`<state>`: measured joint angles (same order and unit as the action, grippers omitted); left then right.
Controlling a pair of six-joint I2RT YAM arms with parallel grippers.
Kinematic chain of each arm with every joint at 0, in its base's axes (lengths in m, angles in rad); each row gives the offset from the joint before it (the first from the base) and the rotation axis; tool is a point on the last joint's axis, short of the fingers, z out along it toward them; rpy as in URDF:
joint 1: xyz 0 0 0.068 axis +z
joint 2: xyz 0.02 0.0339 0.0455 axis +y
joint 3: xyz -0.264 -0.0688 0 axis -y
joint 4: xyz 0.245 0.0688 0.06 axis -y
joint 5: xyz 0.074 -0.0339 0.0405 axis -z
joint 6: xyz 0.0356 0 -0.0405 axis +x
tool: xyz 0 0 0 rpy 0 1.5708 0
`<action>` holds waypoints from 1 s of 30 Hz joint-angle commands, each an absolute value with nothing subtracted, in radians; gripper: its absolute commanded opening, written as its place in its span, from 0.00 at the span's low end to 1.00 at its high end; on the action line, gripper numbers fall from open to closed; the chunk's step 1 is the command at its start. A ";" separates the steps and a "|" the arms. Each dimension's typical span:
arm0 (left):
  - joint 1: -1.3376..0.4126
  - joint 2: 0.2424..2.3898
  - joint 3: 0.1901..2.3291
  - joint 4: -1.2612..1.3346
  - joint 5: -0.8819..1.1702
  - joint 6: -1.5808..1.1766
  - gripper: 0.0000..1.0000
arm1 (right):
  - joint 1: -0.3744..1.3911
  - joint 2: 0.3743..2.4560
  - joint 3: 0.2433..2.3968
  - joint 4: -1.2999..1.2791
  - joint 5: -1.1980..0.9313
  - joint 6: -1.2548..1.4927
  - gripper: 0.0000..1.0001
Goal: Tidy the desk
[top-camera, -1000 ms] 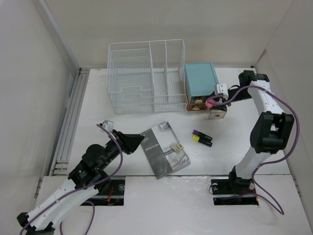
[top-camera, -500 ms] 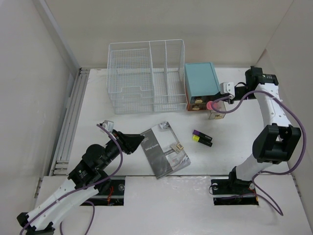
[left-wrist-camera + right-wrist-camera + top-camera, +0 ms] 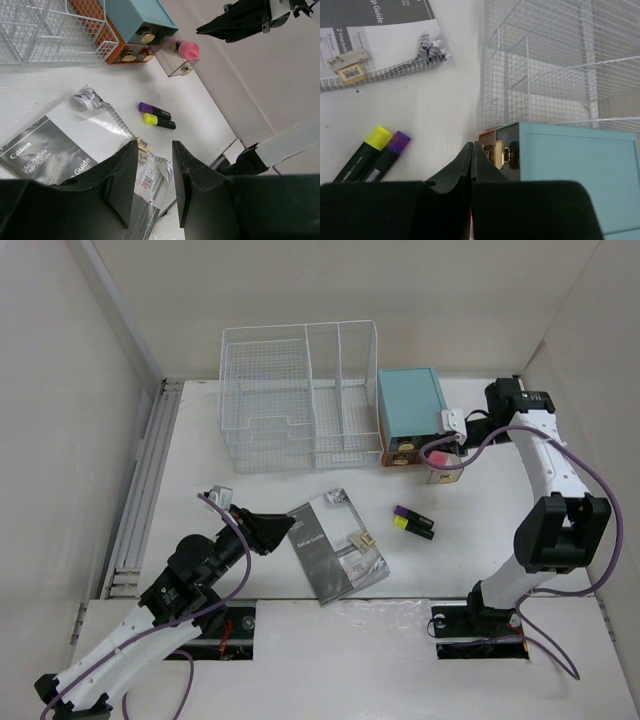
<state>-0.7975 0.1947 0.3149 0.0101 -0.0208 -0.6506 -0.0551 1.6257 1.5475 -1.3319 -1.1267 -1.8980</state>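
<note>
The white desk (image 3: 190,470) carries a Canon setup booklet (image 3: 335,545) and two highlighters, yellow and purple (image 3: 412,523), near its middle. A small drawer (image 3: 445,475) stands pulled out of the teal box (image 3: 410,405), and a pink round thing (image 3: 437,455) lies in it. My right gripper (image 3: 438,443) hovers just above that drawer with its fingers pressed together (image 3: 472,145) and nothing between them. My left gripper (image 3: 270,528) hangs over the booklet's left edge. Its fingers stand apart (image 3: 154,145) and hold nothing.
A white wire-mesh rack (image 3: 300,395) stands at the back, left of the teal box (image 3: 137,15). A small tan eraser-like block (image 3: 367,538) lies on the booklet. White walls close in on both sides. My arm bases sit in two cutouts at the near edge.
My right gripper's jaws have shut. Its wrist swung right, away from the drawer, then came back over it. The left arm has not moved.
</note>
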 commanded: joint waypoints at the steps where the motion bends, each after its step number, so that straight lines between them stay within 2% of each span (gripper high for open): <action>1: -0.802 0.190 0.357 0.060 -0.025 -0.634 0.30 | -0.044 1.612 1.534 -1.382 -1.106 -1.839 0.00; 8: -0.802 0.190 0.357 0.060 -0.025 -0.634 0.30 | -0.035 1.579 1.525 -1.382 -0.982 -1.755 0.00; 12: -0.802 0.172 0.357 0.051 -0.025 -0.634 0.30 | -0.035 1.498 1.507 -1.309 -0.876 -1.588 0.00; 14: -0.802 0.172 0.348 0.051 -0.025 -0.634 0.30 | -0.006 1.415 1.467 -1.093 -0.774 -1.339 0.13; 15: -0.802 0.172 0.348 0.051 -0.025 -0.634 0.30 | 0.011 1.308 1.410 -1.022 -0.711 -1.283 0.17; 16: -0.802 0.172 0.348 0.051 -0.025 -0.634 0.30 | 0.068 1.246 1.370 -0.809 -0.513 -1.197 0.17; 17: -0.802 0.172 0.348 0.060 -0.025 -0.634 0.30 | 0.110 1.183 1.326 -0.682 -0.364 -1.090 0.13; 18: -0.802 0.172 0.348 0.060 -0.025 -0.634 0.30 | 0.145 1.127 1.243 -0.570 -0.221 -0.951 0.00; 19: -0.802 0.181 0.348 0.069 -0.025 -0.634 0.30 | 0.197 1.030 1.206 -0.364 0.036 -0.902 0.00; 21: -0.802 0.193 0.348 0.078 -0.025 -0.643 0.30 | 0.215 0.950 1.145 -0.212 0.187 -0.846 0.00; 22: -0.802 0.205 0.348 0.078 -0.025 -0.643 0.30 | 0.215 0.880 1.112 -0.186 0.201 -0.813 0.00; 23: -0.802 0.215 0.348 0.087 -0.025 -0.643 0.30 | 0.186 0.855 1.112 -0.186 0.201 -0.619 0.00; 24: -0.802 0.215 0.348 0.087 -0.025 -0.643 0.30 | 0.177 0.854 1.133 -0.236 0.216 -0.617 0.00; 25: -0.802 0.215 0.348 0.097 -0.015 -0.643 0.30 | 0.167 0.854 1.210 -0.309 0.190 -0.489 0.00; 26: -0.802 0.215 0.348 0.097 -0.015 -0.643 0.30 | 0.154 0.879 1.239 -0.392 0.058 -0.464 0.00; 27: -0.802 0.215 0.348 0.097 -0.015 -0.643 0.30 | 0.132 0.893 1.261 -0.519 0.008 -0.416 0.00; 30: -0.802 0.204 0.348 0.097 -0.015 -0.643 0.30 | 0.118 0.931 1.237 -0.624 -0.115 -0.267 0.00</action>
